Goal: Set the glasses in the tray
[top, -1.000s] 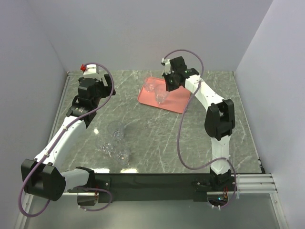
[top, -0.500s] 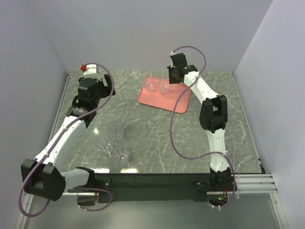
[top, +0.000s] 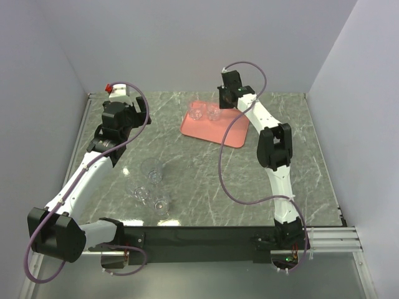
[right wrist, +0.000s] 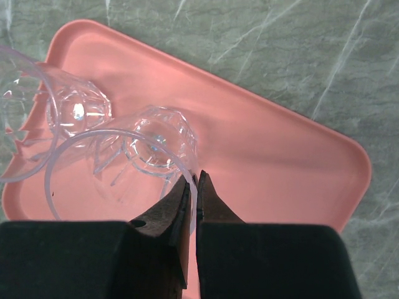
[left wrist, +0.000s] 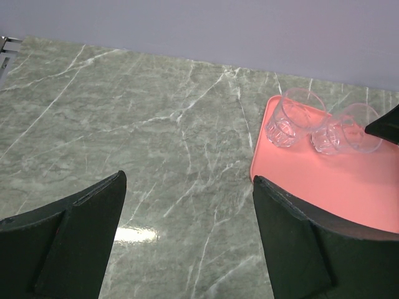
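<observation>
Pinching the thin rim of one clear glass [right wrist: 153, 149], our right claw [right wrist: 193, 180] is clenching on it, its two fingers almost meeting across the rim. We are holding this glass upright on the salmon-pink tray [right wrist: 280, 156], near the middle of the tray's far side. A second glass [right wrist: 75, 112] is standing on the tray just beside it. From above, the tray is lying at the far middle of the grey marbled worktop [top: 206, 180], with our right arm reaching out over its far edge. Our left claw [left wrist: 187, 187] is hanging released, its fingers spread wide with nothing between them, over the far left of the worktop and well apart from the tray. Three more glasses [top: 151, 169] are standing in a loose cluster on the worktop's near left, close to each other and well apart from the tray.
</observation>
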Robot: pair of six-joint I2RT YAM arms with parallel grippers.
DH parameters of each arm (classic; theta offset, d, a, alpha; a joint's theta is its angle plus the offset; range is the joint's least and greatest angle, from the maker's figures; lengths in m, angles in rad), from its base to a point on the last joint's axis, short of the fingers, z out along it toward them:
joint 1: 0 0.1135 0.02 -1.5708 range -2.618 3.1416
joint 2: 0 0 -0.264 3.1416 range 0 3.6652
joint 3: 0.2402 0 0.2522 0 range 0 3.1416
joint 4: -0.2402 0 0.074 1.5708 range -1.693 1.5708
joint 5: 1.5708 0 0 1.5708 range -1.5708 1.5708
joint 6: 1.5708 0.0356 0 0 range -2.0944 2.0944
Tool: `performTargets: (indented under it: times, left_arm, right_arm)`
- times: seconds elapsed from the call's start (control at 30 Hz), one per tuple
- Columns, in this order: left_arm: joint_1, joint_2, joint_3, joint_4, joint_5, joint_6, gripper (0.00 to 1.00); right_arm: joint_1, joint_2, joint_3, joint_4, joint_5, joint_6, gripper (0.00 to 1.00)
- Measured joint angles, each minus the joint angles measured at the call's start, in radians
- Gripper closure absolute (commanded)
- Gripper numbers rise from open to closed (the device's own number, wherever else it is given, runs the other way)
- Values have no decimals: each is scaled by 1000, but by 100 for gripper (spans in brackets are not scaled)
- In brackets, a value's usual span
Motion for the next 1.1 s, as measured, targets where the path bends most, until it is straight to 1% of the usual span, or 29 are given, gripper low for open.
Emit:
performTargets:
  times: [0.13,0.23,0.27,0.33,0.4,0.43,0.53,0.57,0.63,0.8,0.87,1.0,1.1]
  left_arm:
    - [0,0,0,0,0,0,12]
    - [0,0,0,0,0,0,12]
    - [0,0,0,0,0,0,12]
    - [0,0,0,0,0,0,12]
    - [0,0,0,0,0,0,12]
    - [0,0,0,0,0,0,12]
    - [0,0,0,0,0,0,12]
    - [0,0,0,0,0,0,12]
    - [0,0,0,0,0,0,12]
    - [0,0,0,0,0,0,12]
    - [0,0,0,0,0,0,12]
    - [0,0,-3,2,1,0,12]
    - [0,0,-10,5,1,0,12]
  right_arm:
    - [2,22,18,3,2,-1,99]
    - [4,27,19,5,5,-1,92]
    - [5,27,19,6,5,-2,87]
    - [7,31,19,11,6,-3,81]
    - [10,36,23,15,8,-7,73]
    - [11,39,26,18,8,-7,67]
    - [13,39,27,24,9,-12,59]
    - [13,39,29,25,8,-15,54]
    - [13,39,30,28,9,-23,50]
    - [13,30,24,32,8,-53,49]
    - [13,-3,-7,31,8,-74,49]
    - [13,-134,-122,32,-9,-137,49]
    - [7,-290,-259,41,-76,-209,49]
